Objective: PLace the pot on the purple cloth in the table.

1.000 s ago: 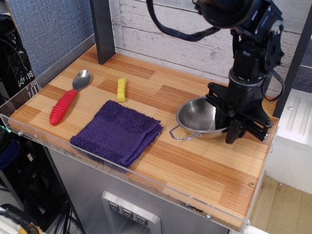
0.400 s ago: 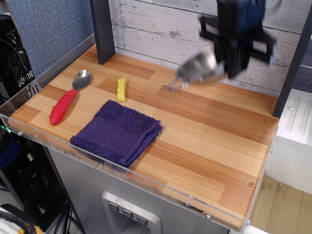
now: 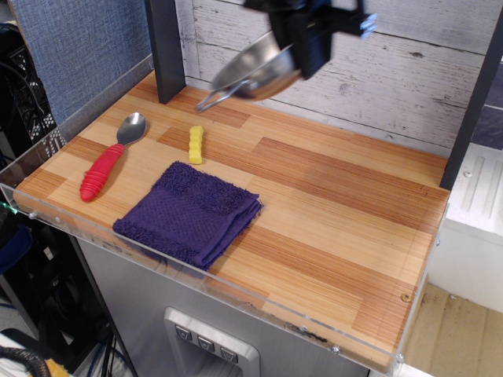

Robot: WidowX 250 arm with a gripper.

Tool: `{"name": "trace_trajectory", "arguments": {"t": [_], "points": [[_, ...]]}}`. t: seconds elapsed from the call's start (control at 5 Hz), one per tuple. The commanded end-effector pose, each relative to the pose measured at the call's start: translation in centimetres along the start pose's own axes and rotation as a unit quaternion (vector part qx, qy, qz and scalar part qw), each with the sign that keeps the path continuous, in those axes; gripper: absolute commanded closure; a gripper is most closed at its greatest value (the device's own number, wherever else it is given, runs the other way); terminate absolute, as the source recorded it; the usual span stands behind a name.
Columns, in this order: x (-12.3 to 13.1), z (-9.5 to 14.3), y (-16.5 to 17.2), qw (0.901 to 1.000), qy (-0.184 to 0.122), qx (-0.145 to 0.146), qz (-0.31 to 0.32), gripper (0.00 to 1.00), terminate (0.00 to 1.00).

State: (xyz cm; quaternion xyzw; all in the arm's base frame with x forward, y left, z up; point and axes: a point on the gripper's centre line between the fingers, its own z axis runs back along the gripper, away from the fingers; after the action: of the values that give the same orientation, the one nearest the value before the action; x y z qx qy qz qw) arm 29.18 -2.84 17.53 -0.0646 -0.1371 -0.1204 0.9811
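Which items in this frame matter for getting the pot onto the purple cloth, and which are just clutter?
Part of the job:
pot, held tilted in the air by the gripper
purple cloth
table

Just lying about:
red-handled spoon
yellow block

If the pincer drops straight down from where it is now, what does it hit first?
The pincer is gripping the pot by its rim, high near the back wall. Going straight down, bare table looks likely to come first, right of the yellow block; the purple cloth lies nearer the front. Depth is uncertain.
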Motion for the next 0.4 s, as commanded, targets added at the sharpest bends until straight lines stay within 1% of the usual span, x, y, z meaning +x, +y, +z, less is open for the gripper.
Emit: {"name": "trace_trajectory", "arguments": {"t": [0.0, 0.2], "points": [[-6.2, -1.1, 1.8, 0.9982, 0.041, 0.043, 0.007, 1.0, 0.0], [-7.6, -3.5, 2.5, 0.9947, 0.078, 0.067, 0.005, 1.0, 0.0]]}}
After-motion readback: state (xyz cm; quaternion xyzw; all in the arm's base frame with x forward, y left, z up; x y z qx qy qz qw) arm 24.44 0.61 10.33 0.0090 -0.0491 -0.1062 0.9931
